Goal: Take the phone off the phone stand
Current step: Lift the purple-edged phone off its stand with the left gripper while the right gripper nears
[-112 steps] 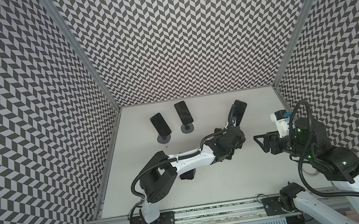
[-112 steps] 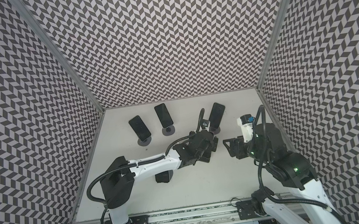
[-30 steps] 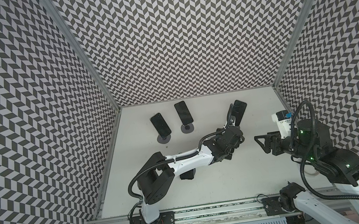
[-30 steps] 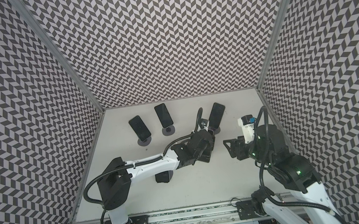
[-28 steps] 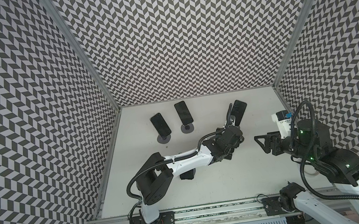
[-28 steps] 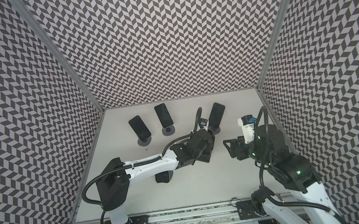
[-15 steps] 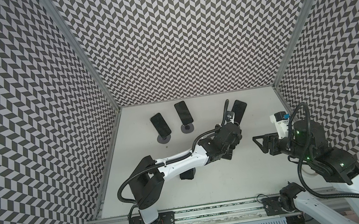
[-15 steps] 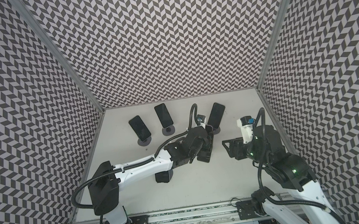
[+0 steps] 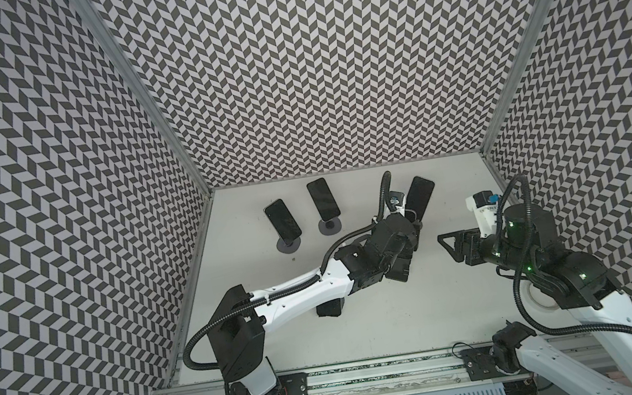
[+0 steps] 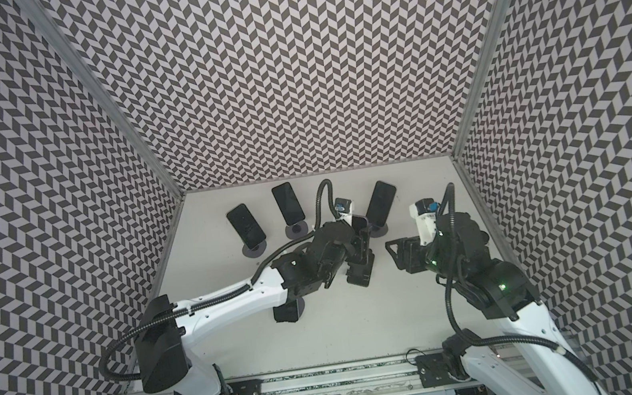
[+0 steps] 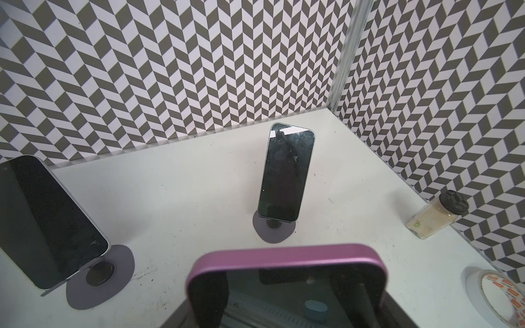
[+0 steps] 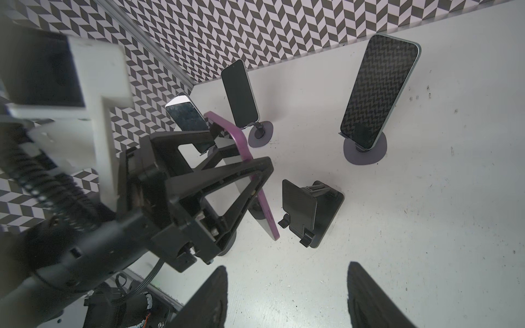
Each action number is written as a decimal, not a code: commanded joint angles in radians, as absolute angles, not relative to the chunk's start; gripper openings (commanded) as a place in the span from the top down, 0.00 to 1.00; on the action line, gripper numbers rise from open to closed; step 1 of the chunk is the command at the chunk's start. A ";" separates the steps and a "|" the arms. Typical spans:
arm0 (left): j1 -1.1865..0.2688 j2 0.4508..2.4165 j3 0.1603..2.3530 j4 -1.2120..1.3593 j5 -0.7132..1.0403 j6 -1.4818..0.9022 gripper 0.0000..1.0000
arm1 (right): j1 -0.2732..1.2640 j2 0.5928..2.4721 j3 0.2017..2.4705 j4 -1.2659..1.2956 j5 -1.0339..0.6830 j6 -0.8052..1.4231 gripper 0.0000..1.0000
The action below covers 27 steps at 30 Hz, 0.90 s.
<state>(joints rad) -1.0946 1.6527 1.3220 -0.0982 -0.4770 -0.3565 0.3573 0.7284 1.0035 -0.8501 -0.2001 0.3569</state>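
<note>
Because the left fingers [image 12: 227, 174] are clamped on the purple phone [image 12: 265, 208] partway up its body, the phone hangs in the air, tilted much as it would lean on a rest. I judge that this lets it slide out past the cradle lip rather than catch on it. It sits just beside the black stand [image 12: 309, 210], seemingly clear of it, and the stand's cradle is bare. That stand rests on the desk [image 12: 426, 227] in front of the right fingers [image 12: 213, 298], which stand apart with nothing between them. Held low and pointing at the stand, they look ready to steady it if it drags along, though they do not touch it. Farther out, three other phones [image 9: 323, 202] lean on round-based stands along the back of the desk, well apart from the work.

Against the view from a few seconds back, the left wrist has risen and drawn to the left, so the black stand shows free below it in both top views. The right arm has barely shifted. The removal looks all but done; setting the phone down remains.
</note>
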 commanded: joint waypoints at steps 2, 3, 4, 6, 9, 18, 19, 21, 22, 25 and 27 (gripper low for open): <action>-1.085 1.584 1.288 -0.064 -0.488 -0.369 0.34 | 0.362 0.737 0.985 -0.772 -0.224 0.380 0.38; -1.083 1.575 1.280 -0.063 -0.489 -0.371 0.34 | 0.362 0.739 0.982 -0.766 -0.229 0.386 0.39; -1.082 1.565 1.271 -0.063 -0.489 -0.373 0.34 | 0.363 0.741 0.980 -0.760 -0.233 0.390 0.39; -1.075 1.544 1.255 -0.060 -0.489 -0.375 0.34 | 0.364 0.745 0.976 -0.749 -0.239 0.397 0.39; -1.068 1.516 1.236 -0.057 -0.486 -0.383 0.35 | 0.364 0.754 0.978 -0.733 -0.242 0.395 0.40; -1.047 1.427 1.197 -0.064 -0.497 -0.387 0.36 | 0.395 0.827 1.011 -0.692 -0.248 0.379 0.41; -1.042 1.417 1.192 -0.067 -0.497 -0.387 0.36 | 0.404 0.840 1.019 -0.687 -0.243 0.380 0.41; -1.032 1.397 1.186 -0.075 -0.500 -0.384 0.36 | 0.421 0.864 1.035 -0.677 -0.234 0.380 0.41; -1.026 1.388 1.182 -0.079 -0.502 -0.382 0.36 | 0.434 0.877 1.046 -0.671 -0.227 0.379 0.41; -1.011 1.356 1.173 -0.093 -0.510 -0.379 0.36 | 0.475 0.916 1.073 -0.652 -0.206 0.383 0.42; -1.004 1.331 1.159 -0.095 -0.515 -0.377 0.36 | 0.509 0.940 1.087 -0.637 -0.192 0.386 0.42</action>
<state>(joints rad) -1.0161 1.3819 1.1687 -0.1081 -0.4839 -0.3607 0.4740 0.9226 1.0470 -0.7200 -0.2214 0.3851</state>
